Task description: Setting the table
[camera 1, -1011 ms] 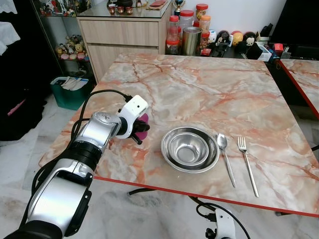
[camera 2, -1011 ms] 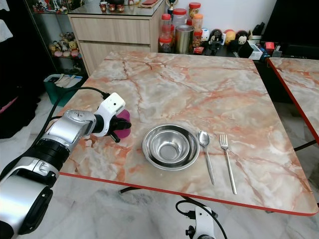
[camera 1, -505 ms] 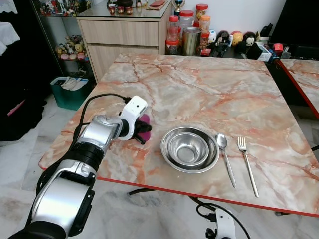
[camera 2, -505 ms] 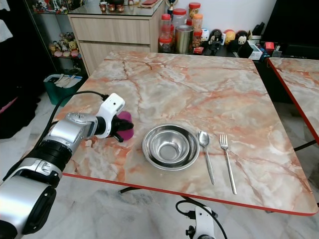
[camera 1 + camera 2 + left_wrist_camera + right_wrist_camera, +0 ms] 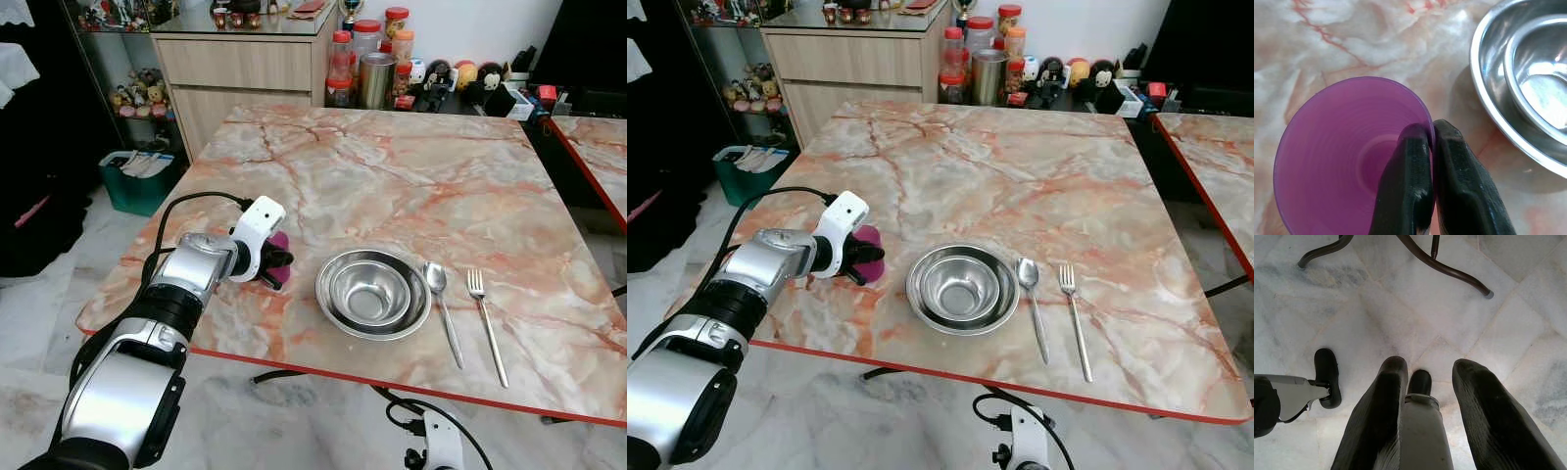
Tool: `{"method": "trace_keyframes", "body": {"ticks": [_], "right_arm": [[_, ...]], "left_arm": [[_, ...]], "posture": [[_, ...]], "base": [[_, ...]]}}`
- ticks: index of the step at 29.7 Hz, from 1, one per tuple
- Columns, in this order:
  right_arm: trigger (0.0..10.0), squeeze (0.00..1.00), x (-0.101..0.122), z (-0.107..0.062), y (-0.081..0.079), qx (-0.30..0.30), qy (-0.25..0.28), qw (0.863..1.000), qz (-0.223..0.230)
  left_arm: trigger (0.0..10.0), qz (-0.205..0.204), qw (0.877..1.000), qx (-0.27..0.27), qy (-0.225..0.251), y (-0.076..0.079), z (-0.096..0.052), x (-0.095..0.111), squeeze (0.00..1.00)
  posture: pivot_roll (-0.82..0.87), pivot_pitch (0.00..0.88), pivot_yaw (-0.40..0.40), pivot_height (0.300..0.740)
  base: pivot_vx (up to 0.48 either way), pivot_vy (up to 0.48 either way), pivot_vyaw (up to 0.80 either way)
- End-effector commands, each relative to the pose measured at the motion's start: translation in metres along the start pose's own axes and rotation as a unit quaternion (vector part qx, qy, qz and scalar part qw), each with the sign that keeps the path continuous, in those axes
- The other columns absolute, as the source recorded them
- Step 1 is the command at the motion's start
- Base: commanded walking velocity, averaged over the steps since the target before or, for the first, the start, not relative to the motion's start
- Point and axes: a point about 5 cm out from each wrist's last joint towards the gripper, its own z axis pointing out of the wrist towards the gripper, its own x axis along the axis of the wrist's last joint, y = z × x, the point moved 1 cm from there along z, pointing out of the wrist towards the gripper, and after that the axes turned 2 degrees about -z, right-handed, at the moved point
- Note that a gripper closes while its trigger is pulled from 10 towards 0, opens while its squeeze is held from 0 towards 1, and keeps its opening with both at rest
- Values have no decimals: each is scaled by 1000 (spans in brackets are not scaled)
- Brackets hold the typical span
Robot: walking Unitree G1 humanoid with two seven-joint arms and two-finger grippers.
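Marble tabletop (image 5: pixel 411 186), pink-veined with a red edge: left hand (image 5: pixel 1431 147) pinching a purple cup (image 5: pixel 1337 147) beside the steel bowls.

Left hand reaches over the near-left part of the tabletop, its two black fingers (image 5: pixel 1408 196) pressed together on the cup's rim, one inside the wall and one outside. Cup sits low at the tabletop, just left of two nested steel bowls (image 5: pixel 372 292); contact with the surface cannot be told. Spoon (image 5: pixel 441 305) lies right of the bowls, fork (image 5: pixel 486 323) right of the spoon, both roughly parallel. Right hand (image 5: pixel 1425 401) hangs below the tabletop edge over the tiled floor (image 5: pixel 1400 308), fingers spread apart and holding nothing. Jars and figurines (image 5: pixel 392 59) line the far side beside a wooden cabinet (image 5: pixel 245 69).
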Motion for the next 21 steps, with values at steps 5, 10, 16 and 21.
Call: {"method": "trace_keyframes", "body": {"ticks": [5, 10, 16, 21], "right_arm": [[10000, 0, 1, 0, 1, -1, 3, 1000, 3], [10000, 0, 1, 0, 0, -1, 3, 1000, 3], [10000, 0, 1, 0, 0, -1, 3, 1000, 3], [10000, 0, 1, 0, 0, -1, 3, 1000, 2]], "left_arm": [[10000, 7, 1000, 2, -9, -3, -2, -4, 522], [10000, 12, 1000, -3, -10, -2, -2, -5, 663], [10000, 21, 1000, -4, -7, -1, -2, -3, 984], [10000, 21, 1000, -3, -1, -1, -2, 0, 976]], "posture": [[77, 0, 22, 740], [78, 0, 22, 740], [79, 0, 22, 740], [79, 0, 21, 740]], "base": [[0, 0, 0], [0, 0, 0], [0, 0, 0], [0, 0, 0]]}}
